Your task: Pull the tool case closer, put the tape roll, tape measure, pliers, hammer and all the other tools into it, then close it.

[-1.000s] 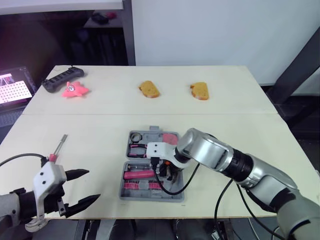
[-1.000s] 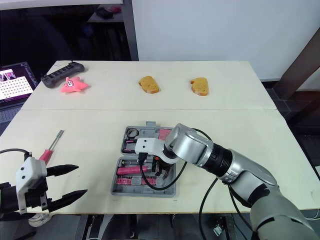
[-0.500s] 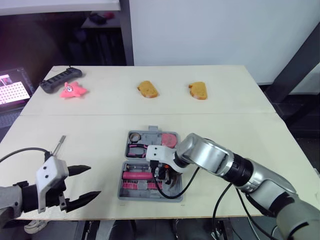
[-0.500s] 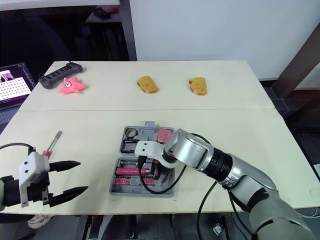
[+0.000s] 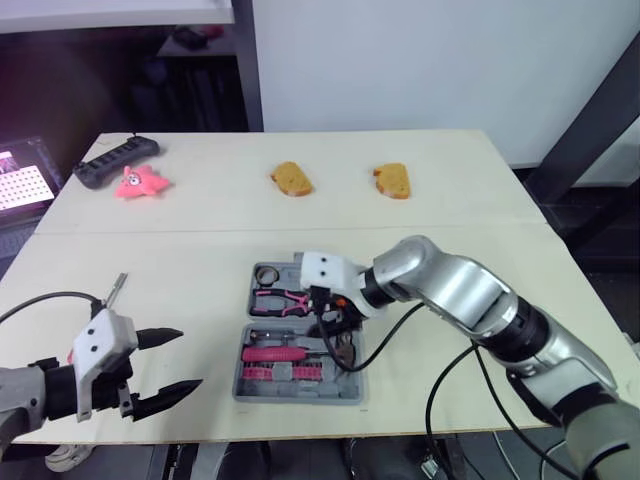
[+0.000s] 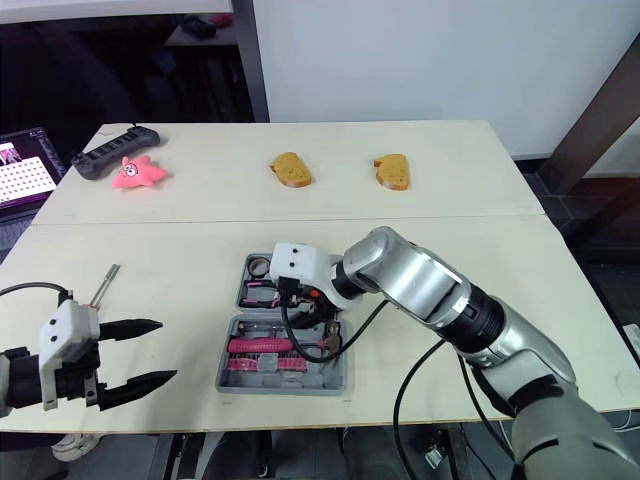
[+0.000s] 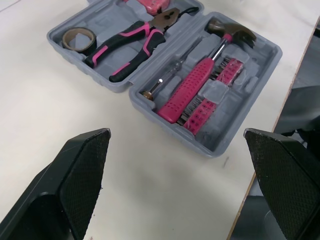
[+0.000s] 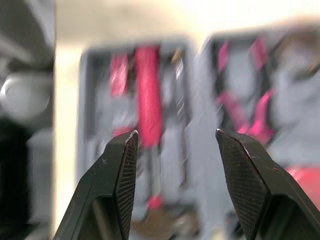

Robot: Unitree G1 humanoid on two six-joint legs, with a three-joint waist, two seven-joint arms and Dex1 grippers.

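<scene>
The right gripper (image 8: 175, 134) has lifted out of the front half of the tool case (image 5: 290, 392) and now hangs over its middle, fingers apart and empty.
The case lies open near the middle of the bench's (image 5: 450, 200) front edge, holding the hammer (image 7: 192, 82), pliers (image 7: 125, 42) and tape roll (image 7: 78, 39). The left gripper (image 5: 185, 358) hovers at the front left corner, fingers spread wide, gripping nothing. A screwdriver (image 5: 115, 290) lies loose on the bench just behind it.

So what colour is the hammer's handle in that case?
Bright pink; the hammer shows best in the left wrist view.
</scene>
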